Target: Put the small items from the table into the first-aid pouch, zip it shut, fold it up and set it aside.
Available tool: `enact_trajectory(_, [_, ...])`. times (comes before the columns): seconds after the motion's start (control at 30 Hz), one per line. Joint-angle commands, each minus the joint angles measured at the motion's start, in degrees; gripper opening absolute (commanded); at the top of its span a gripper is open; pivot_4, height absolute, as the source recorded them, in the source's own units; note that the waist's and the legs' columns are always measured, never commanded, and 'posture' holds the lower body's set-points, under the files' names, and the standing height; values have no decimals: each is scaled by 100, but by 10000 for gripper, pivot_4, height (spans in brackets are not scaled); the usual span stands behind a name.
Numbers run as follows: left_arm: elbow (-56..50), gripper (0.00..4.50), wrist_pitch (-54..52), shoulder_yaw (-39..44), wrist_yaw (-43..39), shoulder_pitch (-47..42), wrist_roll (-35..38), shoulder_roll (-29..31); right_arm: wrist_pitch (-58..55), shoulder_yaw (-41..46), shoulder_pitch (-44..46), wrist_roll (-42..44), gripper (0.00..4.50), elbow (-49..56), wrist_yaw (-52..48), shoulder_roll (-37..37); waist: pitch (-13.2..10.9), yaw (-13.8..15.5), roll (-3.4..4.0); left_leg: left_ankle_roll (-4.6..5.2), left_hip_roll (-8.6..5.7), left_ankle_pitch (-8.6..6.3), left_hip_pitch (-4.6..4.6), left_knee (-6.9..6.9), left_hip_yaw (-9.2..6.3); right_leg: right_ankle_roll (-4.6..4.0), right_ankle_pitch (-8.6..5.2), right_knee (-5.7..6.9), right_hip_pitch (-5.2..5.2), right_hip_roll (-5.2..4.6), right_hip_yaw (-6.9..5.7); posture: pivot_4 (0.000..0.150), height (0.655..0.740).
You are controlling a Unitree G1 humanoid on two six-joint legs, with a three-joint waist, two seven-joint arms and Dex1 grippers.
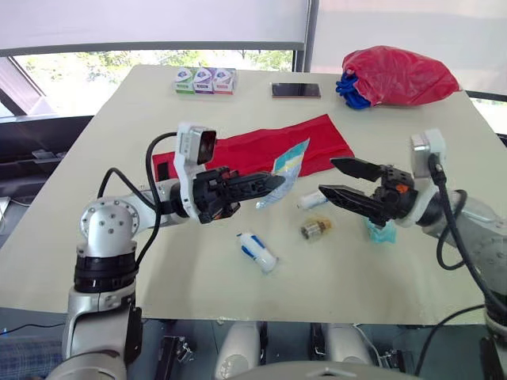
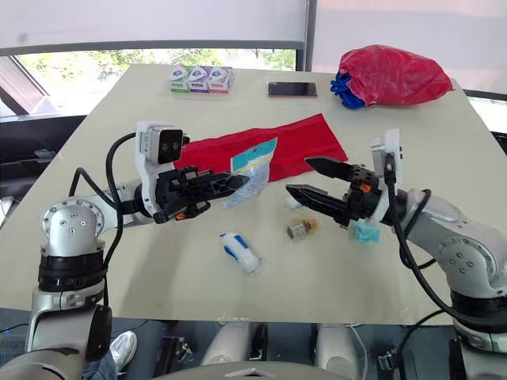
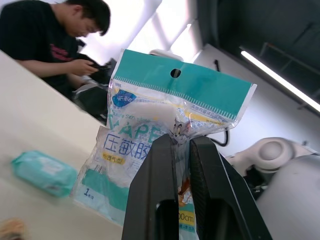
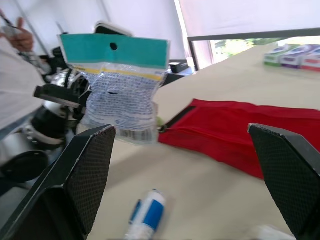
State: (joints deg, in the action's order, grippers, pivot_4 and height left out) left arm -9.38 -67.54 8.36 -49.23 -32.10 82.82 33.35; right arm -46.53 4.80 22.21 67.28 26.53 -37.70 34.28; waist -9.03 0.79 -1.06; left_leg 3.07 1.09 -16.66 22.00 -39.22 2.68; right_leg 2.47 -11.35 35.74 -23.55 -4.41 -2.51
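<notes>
The red first-aid pouch [image 1: 261, 150] lies flat in the middle of the table. My left gripper [image 1: 273, 184] is shut on a clear packet with a teal header [image 1: 287, 168] and holds it high above the table in front of the pouch. The packet [image 3: 165, 115] is pinched between both fingers. Right of it, my right gripper [image 1: 327, 176] hovers open with nothing between its fingers. Below them on the table lie a white and blue tube [image 1: 257, 251], a small amber bottle [image 1: 314, 229], a small white item [image 1: 310, 202] and a teal wipe pack [image 1: 380, 231], partly hidden by the right gripper.
Three small boxes [image 1: 204, 80] and a phone [image 1: 296, 90] lie along the far edge. A red bag with blue fabric [image 1: 396, 77] sits at the far right corner. A person [image 3: 55, 40] is beside the table.
</notes>
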Motion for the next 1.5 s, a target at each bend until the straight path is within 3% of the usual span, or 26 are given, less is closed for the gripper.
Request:
enact_trajectory(0.03, [40, 1044, -127, -51, -112, -238, 237, -96, -236, -138, 234, 383, 45000, 47, -315, -65, 0, 0, 0, 0, -1, 0, 0, 0, -1, 0, 0, 0, 0, 7, 12, 1500, 7400])
enact_trajectory(0.23, [122, 1044, -133, -171, -228, -288, -16, -200, -174, -184, 393, 425, 45000, 72, -316, -306, -1, -9, -1, 0, -1, 0, 3, 1, 3, -1, 0, -6, -2, 35, 63, 1500, 7400])
enact_trajectory(0.33, [278, 0, -74, -166, -331, -297, -217, -169, -208, -20, 301, 562, 37877, 156, -297, -242, -1, -4, -2, 0, 0, 0, 2, 1, 3, -1, 0, -5, -3, 38, 68, 1500, 7400])
enact_trajectory(0.6, [538, 0, 82, -180, -465, -412, -716, -310, -238, 16, 158, 671, 1023, 357, -230, -139, -2, -7, -3, 0, -3, 0, 4, 2, 3, -1, -1, -5, -4, 38, 76, 1500, 7400])
enact_trajectory(1.07, [612, 0, 802, -196, -535, -254, -1880, -183, -274, 131, -115, 703, 449, 415, 69, -32, -3, -7, -4, 1, -2, -1, 7, 2, 2, -1, -1, -9, -5, 38, 79, 1500, 7400])
enact_trajectory(1.13, [496, 9869, 965, -232, -552, -142, -2113, -112, -308, 147, -190, 705, 0, 420, 162, 4, -2, -8, -4, 1, -1, -1, 7, 3, 2, -1, -1, -9, -6, 39, 79, 1500, 7400])
enact_trajectory(1.17, [412, 11723, 1090, -271, -572, -65, -2277, -59, -324, 156, -233, 674, 0, 410, 241, 17, -3, -16, -4, 2, 0, -1, 6, 4, 2, -1, -1, -9, -7, 39, 79, 1500, 7400])
enact_trajectory(1.4, [13, 41482, 1706, -331, -637, 392, -3042, 248, -414, 198, -462, 454, 0, 388, 765, 130, -7, 6, -11, 2, 4, -1, 11, 10, 3, -2, -1, -17, -11, 38, 78, 1500, 7400])
enact_trajectory(1.43, [-29, 43566, 1804, -330, -627, 451, -3161, 288, -415, 206, -492, 443, 0, 398, 804, 145, -8, 12, -11, 2, 4, -2, 12, 10, 2, -2, -1, -18, -11, 37, 78, 1500, 7400])
enact_trajectory(1.5, [-125, 43566, 2287, -422, -609, 682, -3729, 505, -453, 265, -635, 388, 0, 424, 1004, 213, -8, 2, -12, 2, 3, -2, 18, 10, 1, -3, -1, -25, -12, 36, 78, 1500, 7400])
